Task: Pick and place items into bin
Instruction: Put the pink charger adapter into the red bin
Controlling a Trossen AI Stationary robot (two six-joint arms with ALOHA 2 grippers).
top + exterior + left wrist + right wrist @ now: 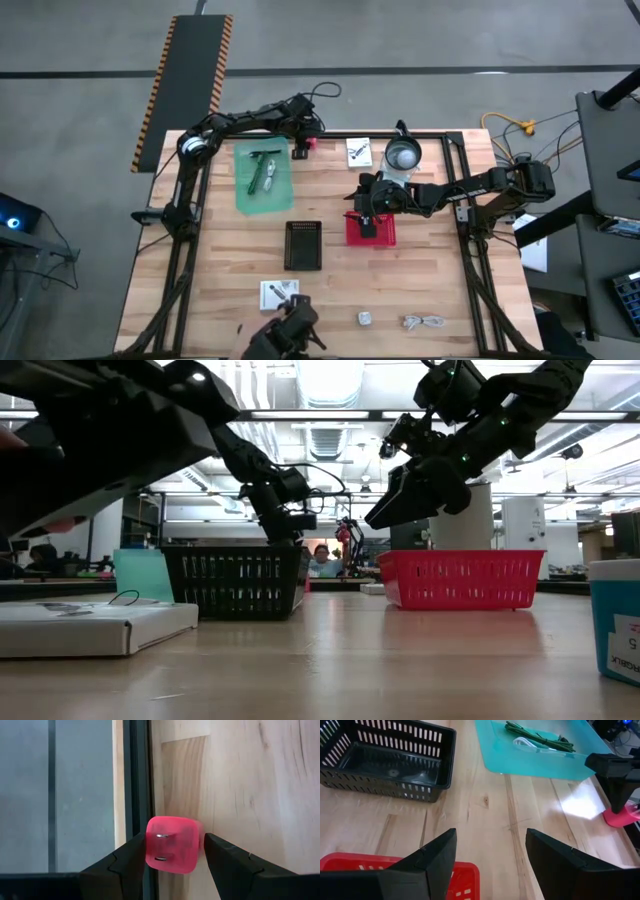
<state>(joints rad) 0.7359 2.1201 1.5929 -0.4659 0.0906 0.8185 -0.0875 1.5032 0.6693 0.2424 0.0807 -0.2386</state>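
Left wrist view: left gripper (174, 852) has its fingers spread to either side of a pink plug-like block (172, 845), two metal prongs facing the camera, sitting on the table (250, 785) right at its dark edge rail. Fingers look just beside the block's flanks, not yet pressing; judged a straddle ahead of a squeeze. High view puts this at the far edge, the pink block (301, 152) next to a green tray (262, 195) that holds a cable and a green item. Right gripper (366, 207) hangs above the red basket (372, 232), fingers wide apart with nothing between them, as right wrist view confirms; probably parked there so a drop would land inside. Black basket (304, 246) sits mid-table, looks empty. Loose items left near the front edge: a white card (279, 293), a small silver cube (366, 319), a cable bundle (423, 322). Another white card (359, 152) lies by the clear jug (404, 155). Sorting appears far from finished.
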